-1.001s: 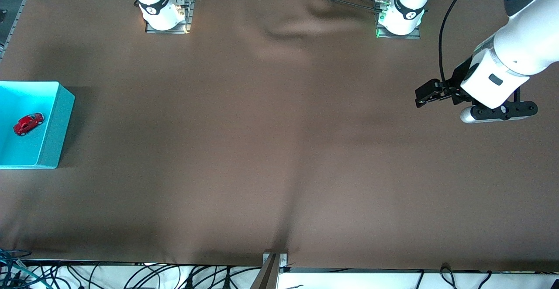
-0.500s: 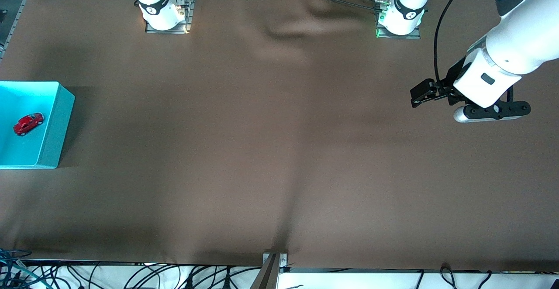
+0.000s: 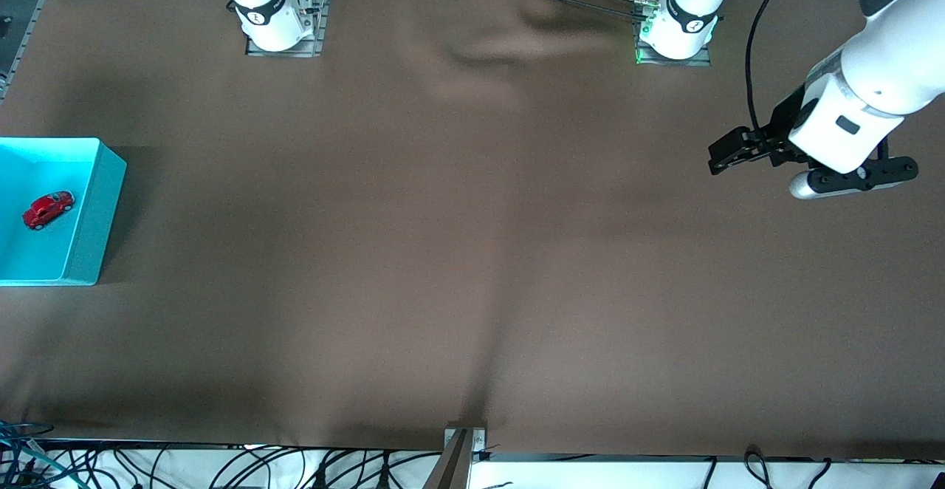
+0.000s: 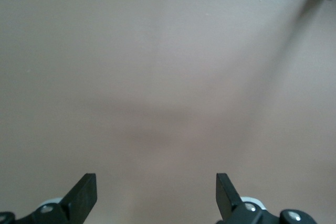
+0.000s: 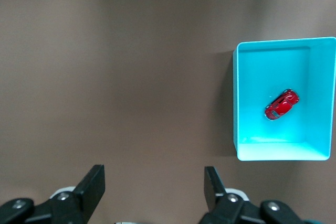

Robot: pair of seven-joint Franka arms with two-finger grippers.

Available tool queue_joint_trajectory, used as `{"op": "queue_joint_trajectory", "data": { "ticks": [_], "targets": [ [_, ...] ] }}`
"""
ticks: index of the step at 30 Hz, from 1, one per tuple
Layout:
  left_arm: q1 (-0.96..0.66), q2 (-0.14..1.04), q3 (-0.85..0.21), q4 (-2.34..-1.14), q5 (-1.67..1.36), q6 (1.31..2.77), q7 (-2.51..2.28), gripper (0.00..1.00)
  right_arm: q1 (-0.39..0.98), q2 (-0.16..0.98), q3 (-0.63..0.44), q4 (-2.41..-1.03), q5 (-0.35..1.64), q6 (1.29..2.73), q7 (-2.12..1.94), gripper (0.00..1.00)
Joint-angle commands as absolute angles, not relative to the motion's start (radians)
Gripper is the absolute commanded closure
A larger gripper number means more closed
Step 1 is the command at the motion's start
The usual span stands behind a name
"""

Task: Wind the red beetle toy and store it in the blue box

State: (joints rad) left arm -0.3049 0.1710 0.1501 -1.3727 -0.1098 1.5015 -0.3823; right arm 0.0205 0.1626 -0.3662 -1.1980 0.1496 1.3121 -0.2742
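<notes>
Front view shows one blue box [image 3: 87, 216] at the left edge of the frame, at the right arm's end of the surface [image 3: 458, 252], with one red beetle toy [image 3: 48, 209] lying on its cyan floor, apart from the walls. Judged from that, storing looks done; whether the toy was wound cannot be told from these pictures, and nothing else appears left except for the arms to settle. At the right of the frame the left hand [image 3: 727, 155] hangs over bare brown cloth, its fingers apart and holding nothing. The right arm is outside this frame. Two arms, one box, one toy: that is the full count. Left wrist view shows only plain cloth under the left hand [image 4: 156, 195], its two dark fingertips standing wide with nothing between them. Right wrist view looks down from high up on the blue box [image 5: 283, 150] at the right of the frame, the red beetle toy [image 5: 282, 104] slanted inside it near the middle, while the right hand [image 5: 155, 187] at the lower edge has its fingers spread and empty, over the cloth beside the box.
</notes>
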Motion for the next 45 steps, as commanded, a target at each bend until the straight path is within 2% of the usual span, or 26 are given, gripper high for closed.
{"op": "queue_joint_trajectory", "data": {
  "ticks": [1,2,9,15,26,39,45],
  "targets": [
    [-0.336,0.109,0.247,-1.446,-0.126,1.486,-0.39,0.0,-0.041,0.06,-0.22,-1.304,0.095,1.308,-0.249,0.14],
    [-0.316,0.098,0.248,-1.459,-0.124,1.486,-0.388,0.0,-0.051,0.036,-0.183,-1.342,0.084,1.313,-0.226,0.12],
    [-0.293,0.098,0.247,-1.46,-0.114,1.486,-0.385,0.0,-0.061,0.018,-0.114,-1.416,0.061,1.361,-0.195,0.12],
    [-0.29,0.107,0.249,-1.459,-0.11,1.497,-0.383,0.0,-0.061,-0.015,-0.014,-1.564,-0.011,1.509,-0.118,0.11],
    [-0.279,0.14,0.239,-1.443,-0.11,1.499,-0.382,0.0,-0.061,-0.012,0.018,-1.703,-0.014,1.709,-0.091,0.12],
    [-0.282,0.164,0.236,-1.425,-0.1,1.499,-0.377,0.0,-0.058,-0.003,0.018,-1.697,-0.015,1.7,-0.104,0.11],
    [-0.276,0.186,0.238,-1.422,-0.097,1.503,-0.379,0.0,-0.058,-0.003,0.015,-1.694,-0.015,1.635,-0.103,0.11]
  ]
}}
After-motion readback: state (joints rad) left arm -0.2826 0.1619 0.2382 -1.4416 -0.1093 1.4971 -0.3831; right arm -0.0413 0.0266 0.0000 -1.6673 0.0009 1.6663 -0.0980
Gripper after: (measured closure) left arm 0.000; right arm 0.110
